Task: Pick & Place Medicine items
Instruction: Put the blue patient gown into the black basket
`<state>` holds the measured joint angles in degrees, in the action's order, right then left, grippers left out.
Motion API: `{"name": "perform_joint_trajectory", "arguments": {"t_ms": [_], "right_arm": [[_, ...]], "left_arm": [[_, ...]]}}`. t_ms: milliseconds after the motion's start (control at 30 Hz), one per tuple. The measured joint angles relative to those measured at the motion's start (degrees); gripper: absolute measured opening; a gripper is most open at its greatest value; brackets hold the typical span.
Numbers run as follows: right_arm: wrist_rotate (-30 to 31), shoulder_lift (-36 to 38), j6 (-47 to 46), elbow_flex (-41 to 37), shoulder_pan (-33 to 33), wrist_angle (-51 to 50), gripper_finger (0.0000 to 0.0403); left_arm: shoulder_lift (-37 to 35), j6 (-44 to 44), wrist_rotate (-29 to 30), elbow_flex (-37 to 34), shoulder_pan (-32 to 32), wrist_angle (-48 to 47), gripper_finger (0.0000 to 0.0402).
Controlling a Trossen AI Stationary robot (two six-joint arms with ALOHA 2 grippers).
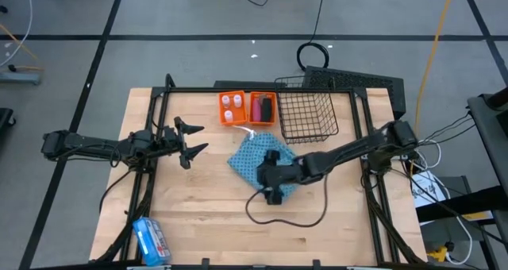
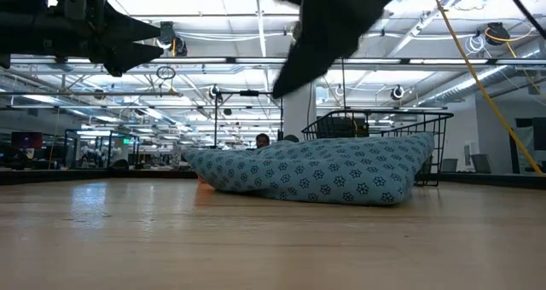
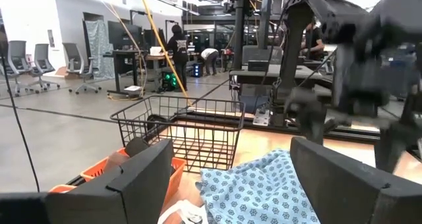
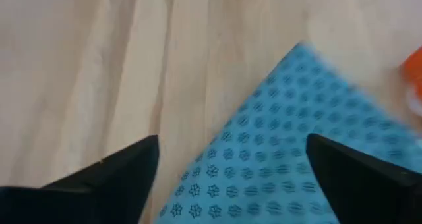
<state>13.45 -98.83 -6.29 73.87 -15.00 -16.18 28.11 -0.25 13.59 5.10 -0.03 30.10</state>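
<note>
Medicine items, white bottles [image 1: 228, 107] and pink tube [image 1: 257, 109], lie in the orange trays [image 1: 223, 120] near the tabletop's [image 1: 206, 214] far edge; none seems moved yet. Right end effector [image 1: 272, 177], open, hovers over blue patterned cloth [image 1: 248, 155]; left end effector [image 1: 193, 140] waits open, left-centre.

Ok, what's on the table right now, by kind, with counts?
White round bottles: 3, in one orange tray
Pink tube: 1, in the other tray
Black bar: 1, in the other tray
Orange trays: 2
Wire basket: 1
Blue patterned cloth: 1
Blue and white packet: 1
Total: 10
</note>
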Motion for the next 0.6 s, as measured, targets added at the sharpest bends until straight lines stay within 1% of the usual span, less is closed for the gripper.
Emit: {"name": "perform_joint_trajectory", "arguments": {"t_ms": [67, 133, 267, 333, 400, 500, 600], "right_arm": [[0.03, -3.67, 0.03, 0.01, 0.51, 0.46, 0.0385], [1.82, -7.09, -0.07, -0.02, 1.05, -0.24, 0.0396], [7.03, -12.46, -0.55, -0.01, 2.67, -0.71, 0.0389], [7.54, -14.48, -2.71, -0.01, 3.77, -1.38, 0.0386], [6.54, -15.21, -5.45, 0.16, 4.88, -2.94, 0.0385], [1.74, -16.99, -9.82, 0.32, 6.45, -4.8, 0.0383], [-2.32, -18.31, -12.44, 0.28, 7.25, -6.04, 0.0369]], "left_arm": [[-0.01, 0.0, -0.01, 0.0, 0.0, 0.01, 0.031], [-0.01, 0.0, 0.01, 0.0, -0.01, 0.01, 0.031], [-0.01, 0.0, -0.01, 0.0, -0.02, 0.01, 0.031], [-0.01, 0.0, 0.01, 0.0, 0.0, 0.01, 0.031], [0.01, 0.0, -0.01, 0.0, 0.0, 0.01, 0.031], [-0.01, 0.0, 0.0, 0.0, 0.0, 0.01, 0.031], [0.01, 0.0, 0.0, 0.0, -0.01, 0.0, 0.031]]}}
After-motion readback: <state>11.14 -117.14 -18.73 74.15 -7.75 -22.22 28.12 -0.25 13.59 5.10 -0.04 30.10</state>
